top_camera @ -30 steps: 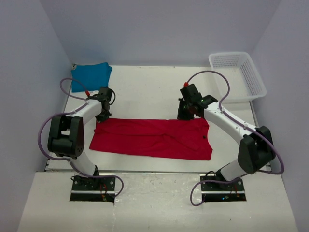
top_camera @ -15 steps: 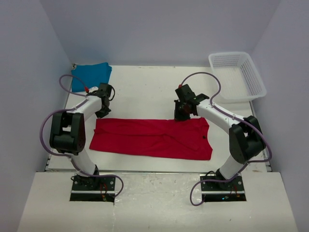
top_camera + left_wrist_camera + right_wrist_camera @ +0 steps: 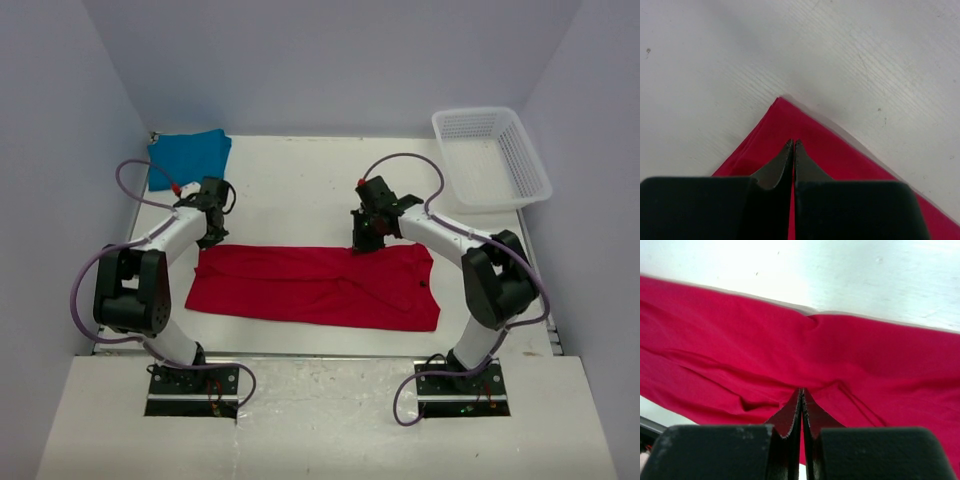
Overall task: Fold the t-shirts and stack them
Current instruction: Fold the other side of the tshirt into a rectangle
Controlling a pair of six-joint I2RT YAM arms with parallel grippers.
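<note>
Far right corner of the table [image 3: 300, 185]: white basket [image 3: 492, 157], only its mesh floor showing. Far left corner: teal t-shirt [image 3: 188, 157], folded, well apart from the basket.

Near middle: red t-shirt [image 3: 315, 286] lies flat as a long band, its near edge close to the table's front edge. Bare surface runs from its far edge to the back.

The left gripper [image 3: 793, 145] has its jaws fully closed, tips just above the shirt's far left corner. The right gripper [image 3: 801, 391] is likewise closed, tips in the air above the shirt. Neither pinches cloth.
</note>
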